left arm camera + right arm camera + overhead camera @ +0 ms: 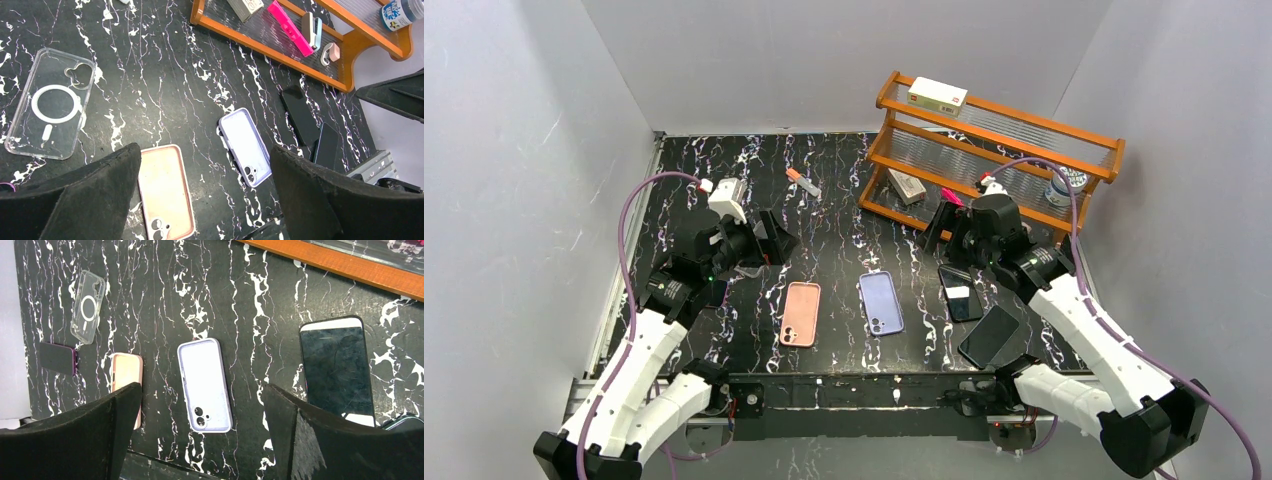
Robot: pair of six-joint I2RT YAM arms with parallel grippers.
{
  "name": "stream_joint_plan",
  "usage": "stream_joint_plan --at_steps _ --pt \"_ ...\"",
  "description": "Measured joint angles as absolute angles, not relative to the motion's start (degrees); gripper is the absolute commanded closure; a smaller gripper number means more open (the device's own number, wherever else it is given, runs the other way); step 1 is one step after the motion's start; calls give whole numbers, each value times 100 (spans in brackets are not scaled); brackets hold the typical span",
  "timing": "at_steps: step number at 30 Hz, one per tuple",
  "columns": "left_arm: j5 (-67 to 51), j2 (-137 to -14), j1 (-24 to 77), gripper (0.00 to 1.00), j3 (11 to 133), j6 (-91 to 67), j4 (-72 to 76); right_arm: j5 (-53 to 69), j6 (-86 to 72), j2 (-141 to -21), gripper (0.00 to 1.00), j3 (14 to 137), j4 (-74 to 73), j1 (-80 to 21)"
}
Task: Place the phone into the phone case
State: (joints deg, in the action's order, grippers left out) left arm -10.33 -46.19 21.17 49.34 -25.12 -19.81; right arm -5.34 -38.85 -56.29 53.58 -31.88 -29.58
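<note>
Both are spread wide, holding nothing: the left tool [203, 150] over the table [834, 210], the right tool [201, 389] near the phone [336, 370] — a lilac case [881, 302] lies between.

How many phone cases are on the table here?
3: a clear case at the far left, a pink case left of centre, a lavender case at centre. A small dark purple object beside the clear case may be a fourth; I cannot tell.

Black phone [336, 371] flat, screen up, lavender case [205, 385] lying apart, open side up
</note>
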Motion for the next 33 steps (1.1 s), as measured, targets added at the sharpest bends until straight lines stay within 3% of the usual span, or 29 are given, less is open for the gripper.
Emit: stream_joint_plan --at_steps 13,33 --pt "-683 -4678 2117 2 4912 -2563 -2097 -613 -4047 -5561 1 5358 -3267 -2958" --pt "-860 -6243 2128 22 3828 -3260 -2390 -1557 -4637 -6683 1 4869 -4049 -2958"
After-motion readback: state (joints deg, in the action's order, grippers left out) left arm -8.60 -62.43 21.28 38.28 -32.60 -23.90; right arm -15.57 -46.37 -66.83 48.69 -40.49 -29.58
